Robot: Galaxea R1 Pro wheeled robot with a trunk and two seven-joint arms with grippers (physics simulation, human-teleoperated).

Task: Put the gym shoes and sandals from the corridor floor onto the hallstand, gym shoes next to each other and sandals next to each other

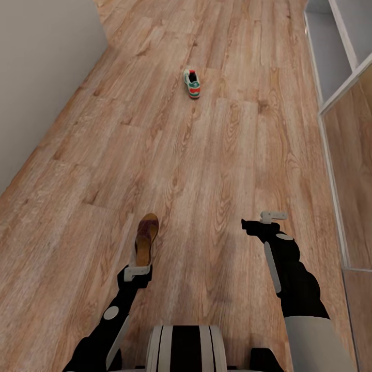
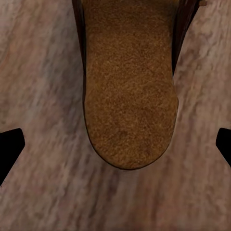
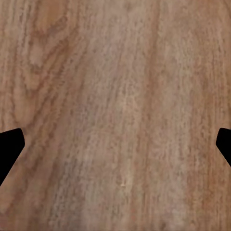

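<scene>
One dark brown sandal (image 1: pixel 146 238) with a tan footbed lies on the wood-grain corridor floor (image 1: pixel 206 170) just ahead of my left arm. My left gripper (image 1: pixel 137 273) hangs over its heel end. In the left wrist view the sandal's heel (image 2: pixel 130 96) sits between the widely spread fingertips (image 2: pixel 9 149) of the open left gripper (image 2: pixel 115 149), and nothing is gripped. One white gym shoe (image 1: pixel 192 83) with green stripes and a red-orange patch rests far ahead on the floor. My right gripper (image 1: pixel 261 225) is open over bare floor (image 3: pixel 115 96).
A white shelved unit, the hallstand (image 1: pixel 330 72), runs along the right side at the far end. A grey wall (image 1: pixel 36 77) bounds the corridor on the left. Open floor lies between the sandal and the gym shoe.
</scene>
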